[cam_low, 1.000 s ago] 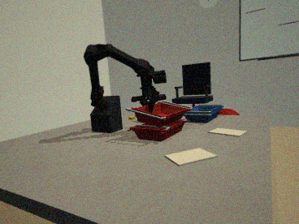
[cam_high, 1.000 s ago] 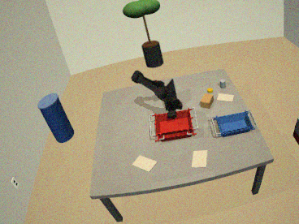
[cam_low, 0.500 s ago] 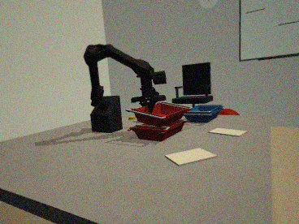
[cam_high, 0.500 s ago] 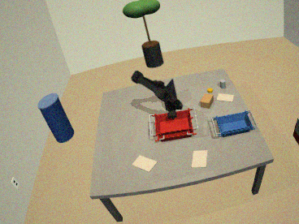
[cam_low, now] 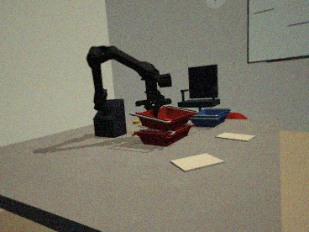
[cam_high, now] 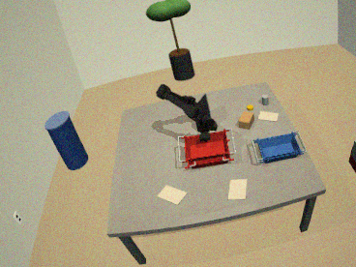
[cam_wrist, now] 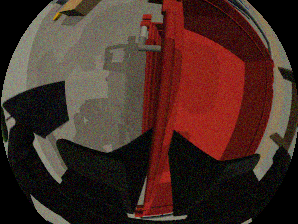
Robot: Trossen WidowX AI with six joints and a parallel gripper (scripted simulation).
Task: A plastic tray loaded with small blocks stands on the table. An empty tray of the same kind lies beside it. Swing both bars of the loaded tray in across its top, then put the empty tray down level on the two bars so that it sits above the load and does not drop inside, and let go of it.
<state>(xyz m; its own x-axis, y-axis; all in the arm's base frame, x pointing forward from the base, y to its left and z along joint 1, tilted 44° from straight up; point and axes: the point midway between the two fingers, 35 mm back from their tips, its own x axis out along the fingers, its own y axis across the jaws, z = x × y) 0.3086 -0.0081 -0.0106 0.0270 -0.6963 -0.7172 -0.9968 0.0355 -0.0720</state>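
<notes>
Red plstc tray (cam_high: 208, 145) (cam_low: 170, 124) (cam_wrist: 210, 85), matt tbl (cam_high: 145, 169) (cam_low: 105, 181) (cam_wrist: 92, 65).

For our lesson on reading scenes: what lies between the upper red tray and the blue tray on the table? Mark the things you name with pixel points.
In the top view, only bare grey tabletop separates the upper red tray (cam_high: 207, 146) (cam_low: 168, 123) from the blue tray (cam_high: 280, 147) (cam_low: 208, 118).

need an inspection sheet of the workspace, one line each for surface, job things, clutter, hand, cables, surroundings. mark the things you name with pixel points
surface: grey table (cam_high: 145, 203) (cam_low: 126, 185), no damage seen
job's things: upper red tray (cam_high: 205, 146) (cam_low: 180, 113) (cam_wrist: 210, 85) above lower red tray (cam_high: 205, 163) (cam_low: 157, 138); contact and blocks cannot be made out
clutter: blue tray (cam_high: 278, 149) (cam_low: 208, 118), brown block (cam_high: 246, 121), yellow item (cam_high: 250, 107), grey cylinder (cam_high: 265, 101), pale sheets (cam_high: 172, 194) (cam_low: 197, 161)
hand: hand (cam_high: 205, 136) (cam_low: 156, 115) (cam_wrist: 161, 132) shut on the upper red tray's wall
cables: nothing seen
surroundings: dark chair (cam_low: 203, 81), blue column (cam_high: 69, 142), potted plant (cam_high: 182, 65), wall board (cam_low: 279, 31)
</notes>
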